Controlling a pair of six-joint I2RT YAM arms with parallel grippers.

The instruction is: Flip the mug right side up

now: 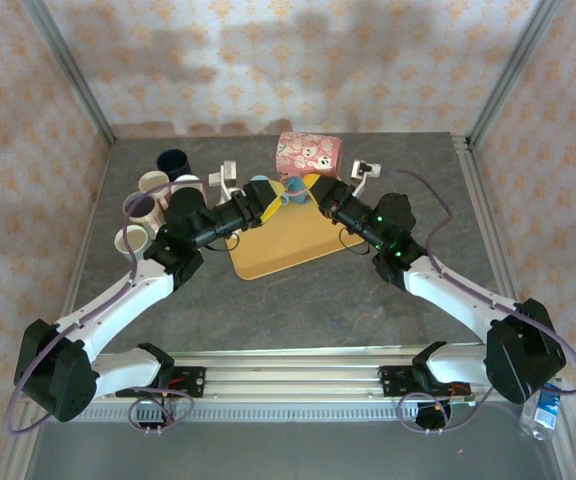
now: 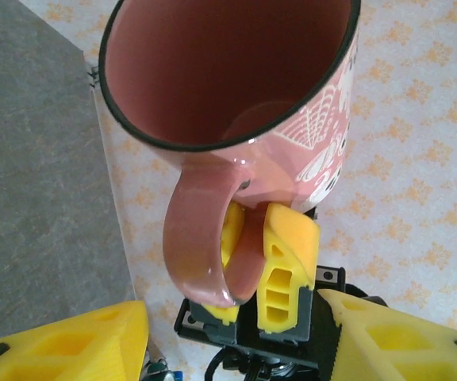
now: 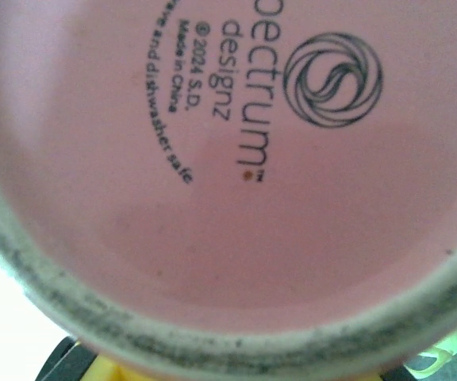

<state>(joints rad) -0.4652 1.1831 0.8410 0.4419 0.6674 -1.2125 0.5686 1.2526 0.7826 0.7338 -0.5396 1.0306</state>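
Yellow fingers (image 2: 280,262) of the right gripper (image 1: 308,184) pinch the handle (image 2: 205,238) of the pink mug (image 1: 309,152), which hangs in the air over the table (image 1: 418,170). The left gripper (image 1: 268,198) hovers half wide and empty, facing the mouth. I judge this mid-turn: the mug's axis lies roughly level, mouth toward the left arm, base toward the right. The next move calls for closing the left gripper on the handle, then opening the right gripper.

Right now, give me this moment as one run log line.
pink mug: held sideways | right gripper: shut on handle | left gripper: open, clear of mug | status: not yet upright
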